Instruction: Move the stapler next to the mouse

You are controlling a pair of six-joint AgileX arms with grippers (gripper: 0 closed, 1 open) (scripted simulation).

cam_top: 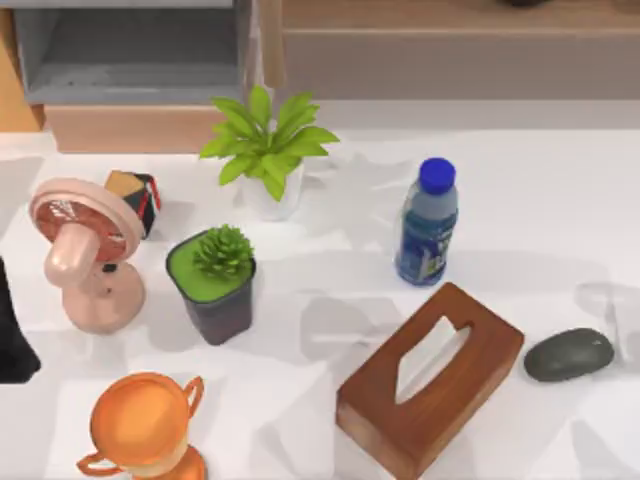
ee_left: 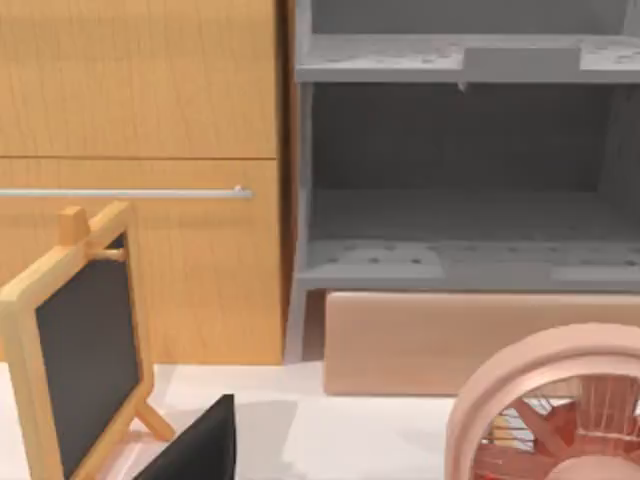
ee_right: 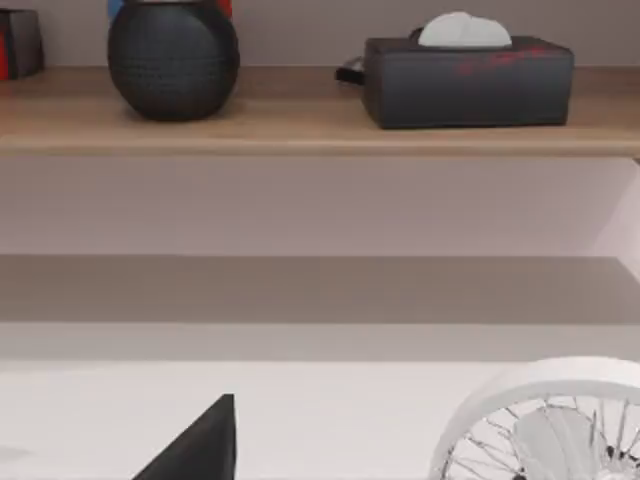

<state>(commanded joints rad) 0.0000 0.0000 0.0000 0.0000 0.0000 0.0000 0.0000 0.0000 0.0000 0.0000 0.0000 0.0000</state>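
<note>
Wooden tissue box (cam_top: 430, 380) nearest; mouse (cam_top: 568, 355) beside it, long axis left-right; tool state: cannot tell.

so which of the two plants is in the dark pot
The small spiky plant, sitting in the dark pot with bright green filling near the pink fan. The taller leafy plant behind it stands in a white pot.

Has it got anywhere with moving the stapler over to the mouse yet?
Nothing looks done yet. The mouse lies at the right of the table, beside the wooden tissue box, with no stapler next to it. Fetching and placing are both still left.
</note>
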